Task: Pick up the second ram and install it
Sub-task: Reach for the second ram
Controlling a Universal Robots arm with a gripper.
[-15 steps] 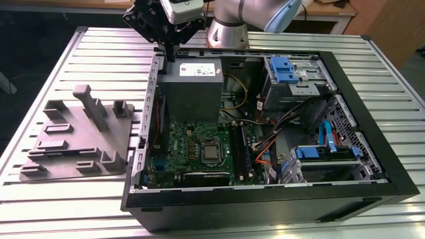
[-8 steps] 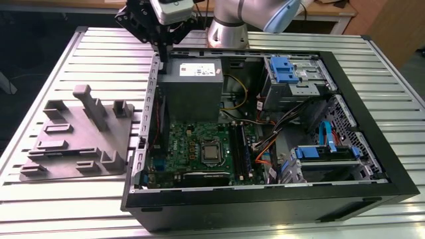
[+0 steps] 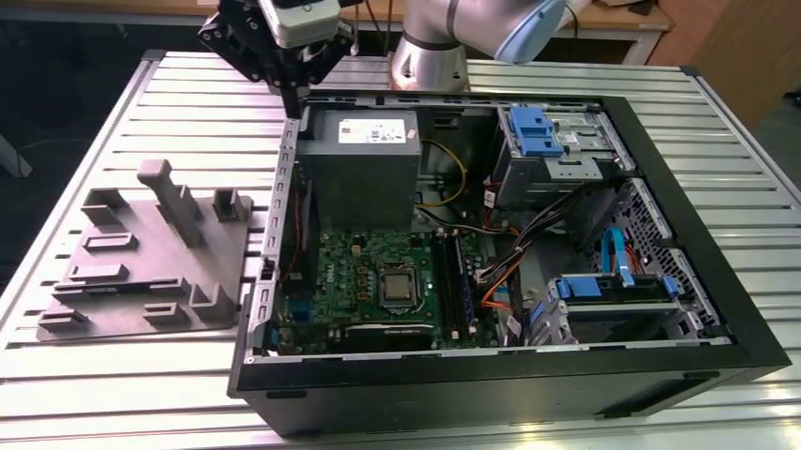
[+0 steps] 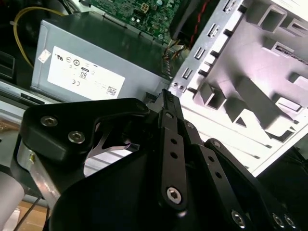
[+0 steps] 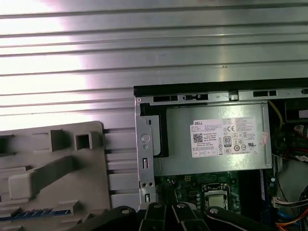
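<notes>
The gripper is hanging over the far corner of the open computer case, at about 11 o'clock in the exterior view. Its tips are pointing down at the case's metal side wall, just beside the grey power supply. In the second wrist view its fingers are lying pressed together on themselves and meeting in one narrow tip.

The second ram is sitting in the grey fixture plate. The first wrist view is showing it as a thin dark-blue strip lying flat along a long slot of the plate, near a slanted rib. The gripper is hanging well apart from it. The plate itself is lying outside the case on the ribbed metal table, at 9 o'clock in the exterior view, just beside the case's side wall.

Inside the case, the green motherboard is lying toward 6 o'clock from the power supply, with the processor socket near its middle. A bundle of orange and black cables is trailing at the board's 3 o'clock side. Two drive cages with blue tabs are sitting further that way, one at 1 o'clock and one at 4 o'clock. The arm is rising behind the case at 12 o'clock.
</notes>
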